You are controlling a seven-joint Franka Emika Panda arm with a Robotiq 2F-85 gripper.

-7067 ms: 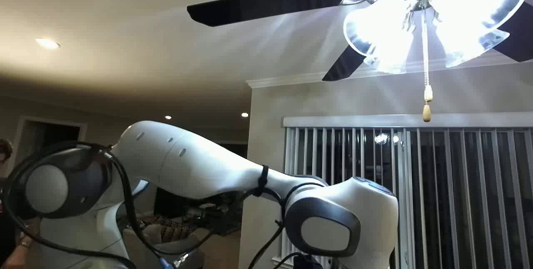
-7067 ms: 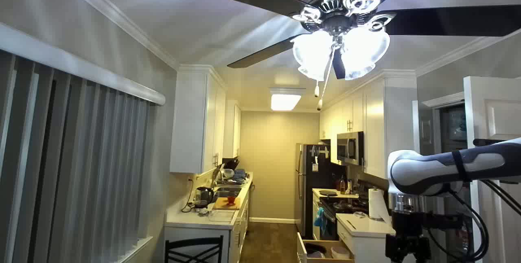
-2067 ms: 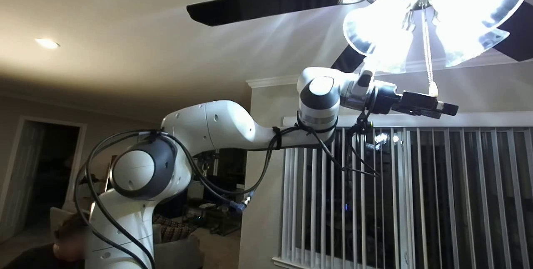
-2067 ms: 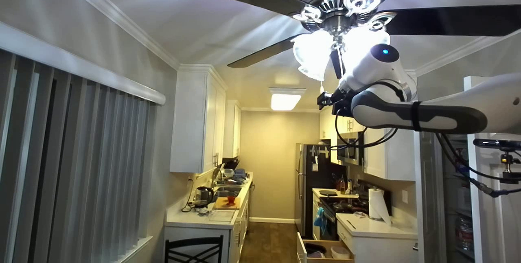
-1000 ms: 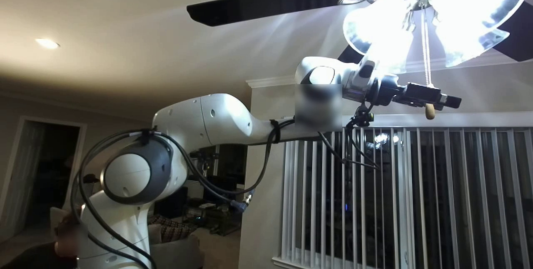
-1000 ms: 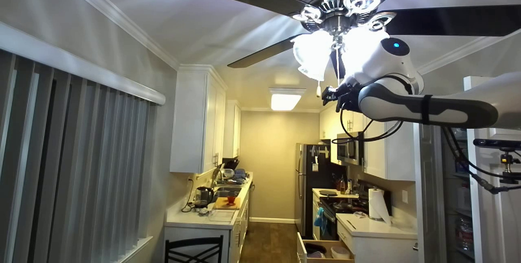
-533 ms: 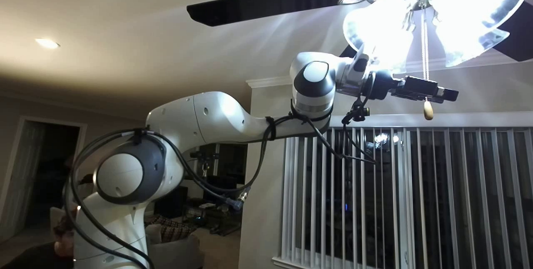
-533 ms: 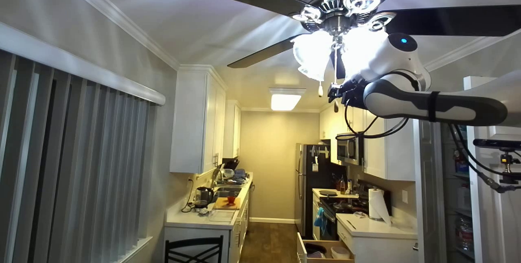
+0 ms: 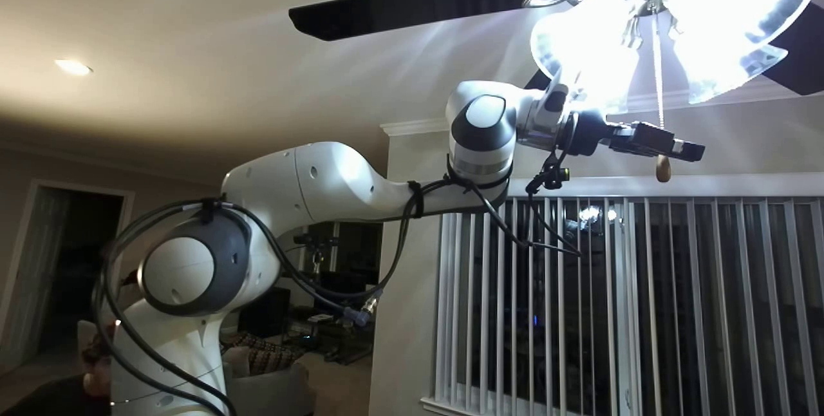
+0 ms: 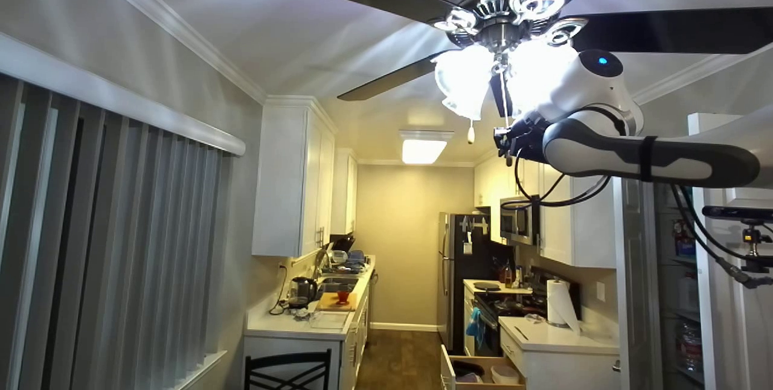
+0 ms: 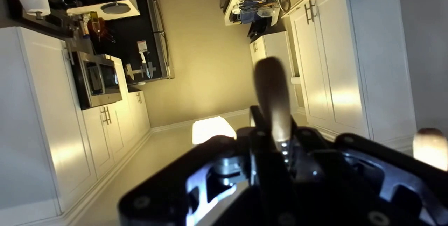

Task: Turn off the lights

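Note:
The glass lights [image 9: 599,49] [image 10: 468,79] under the ceiling fan shine brightly in both exterior views. From their middle a thin pull chain [image 9: 657,75] [image 10: 503,97] drops to my gripper [image 9: 685,149] [image 10: 501,138], reached out below the shades. In the wrist view, which stands upside down, the jaws are nearly together with the beaded chain [image 11: 284,149] between them. Its wooden knob [image 9: 663,169] [image 10: 508,160] [image 11: 273,96] pokes out just under the fingers. Apart from the gripper hangs another knob [image 10: 471,134] [image 11: 432,147].
Dark fan blades [image 9: 418,4] [image 10: 670,31] spread above the arm, and its wrist is close under a lit shade. Vertical blinds [image 9: 682,306] cover the window behind. Kitchen cabinets [image 10: 290,179] and a lit ceiling panel [image 10: 424,151] lie farther off. A person [image 9: 64,390] is at lower left.
Over seven seconds the arm has risen from below to the chain. In the last second the gripper has drawn slightly back and its jaws have closed around the chain. The lights stay lit.

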